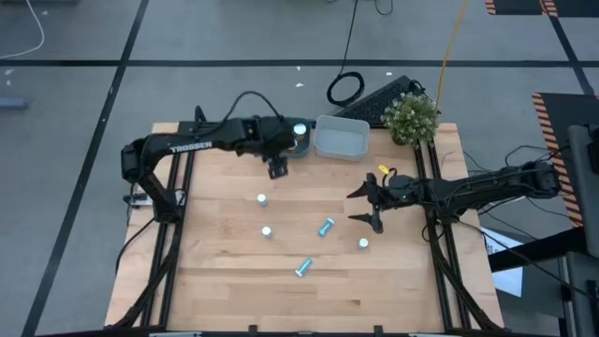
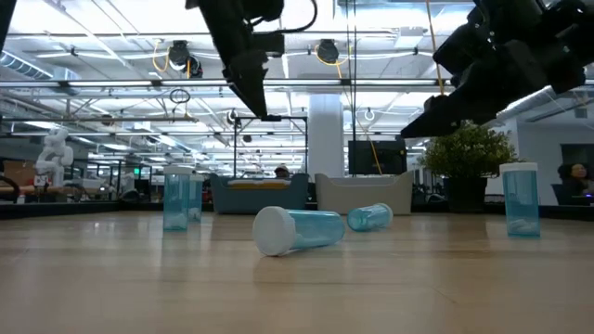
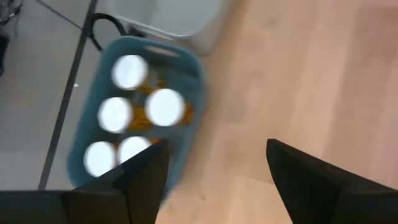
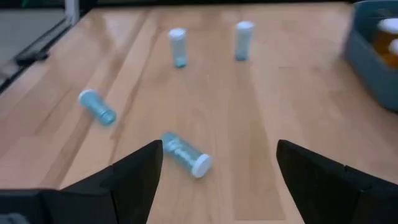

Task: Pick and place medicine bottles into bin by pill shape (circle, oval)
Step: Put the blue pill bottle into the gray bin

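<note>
The left gripper (image 1: 278, 169) hangs over the far left part of the counter (image 1: 215, 281), just beside the blue bin (image 3: 186, 68). Its fingers are spread apart and grasp nothing. In the left wrist view that bin holds five orange bottles (image 3: 164, 107) with white round caps, standing upright close together.

Right of the blue bin, touching it or nearly so, stands a pale clear bin (image 1: 341, 140) at the far edge of the counter; it is empty.

Five pale-blue bottles are spread over the middle of the counter, well apart from both bins. From the left: one upright bottle (image 1: 261, 198), a second upright bottle (image 1: 267, 231) nearer the front, a bottle lying on its side (image 1: 303, 269) closest to the front edge, another lying bottle (image 1: 326, 226) in the middle, and an upright bottle (image 1: 363, 244) on the right.

The right gripper (image 1: 369, 206) hovers above the counter on the right side, near the rightmost upright bottle. Its fingers are wide apart and empty, pointing toward the scattered bottles.

A small potted plant (image 1: 412, 118) stands at the far right corner of the counter.
</note>
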Controlling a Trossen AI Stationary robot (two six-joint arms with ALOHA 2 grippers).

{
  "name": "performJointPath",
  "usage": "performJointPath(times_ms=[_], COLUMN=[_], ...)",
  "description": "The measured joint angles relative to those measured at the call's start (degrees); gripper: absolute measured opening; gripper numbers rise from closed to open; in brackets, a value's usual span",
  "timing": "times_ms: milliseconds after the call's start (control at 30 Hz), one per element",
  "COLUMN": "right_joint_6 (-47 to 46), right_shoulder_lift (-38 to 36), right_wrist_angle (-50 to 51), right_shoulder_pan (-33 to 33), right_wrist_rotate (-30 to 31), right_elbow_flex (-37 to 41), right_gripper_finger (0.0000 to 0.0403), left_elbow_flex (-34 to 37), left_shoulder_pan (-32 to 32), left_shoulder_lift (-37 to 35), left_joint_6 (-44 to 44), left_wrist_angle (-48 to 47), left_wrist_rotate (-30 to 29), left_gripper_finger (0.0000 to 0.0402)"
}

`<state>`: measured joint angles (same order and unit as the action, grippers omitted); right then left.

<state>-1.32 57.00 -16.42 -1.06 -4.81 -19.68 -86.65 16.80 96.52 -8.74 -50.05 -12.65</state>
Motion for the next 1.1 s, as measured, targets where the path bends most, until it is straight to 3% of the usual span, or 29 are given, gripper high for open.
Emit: performJointPath(times_ms=[267,467,800,1100], right_joint_6=[11.1,17.2,24.0,30.7], right_shoulder_lift=[11.2,18.6,30.3,40.0], right_wrist_angle=[-0.7,-11.8,-15.1,-20.5], right_shoulder_pan=[3.4,-0.8,-9.8,-12.9], right_wrist_rotate=[-1.1,-12.4,-28.0,-33.1], right_elbow_flex=[-3.5,-3.7,-7.6,-8.9], right_gripper_finger=[0.0276,0.0257,0.0242,0.0242], left_elbow_flex=[1.9,5.7,10.7,10.7], left_shoulder_pan=[-11.4,-17.1,-19.9,-20.8], left_shoulder_lift=[0.2,0.1,0.1,0.1], left_joint_6=[4.8,10.6,14.1,16.4], left_wrist_angle=[0.6,2.5,11.5,12.0], left_wrist_rotate=[-2.1,-7.1,-7.5,-8.6], left_gripper_finger=[0.0248,0.0248,0.0248,0.0248])
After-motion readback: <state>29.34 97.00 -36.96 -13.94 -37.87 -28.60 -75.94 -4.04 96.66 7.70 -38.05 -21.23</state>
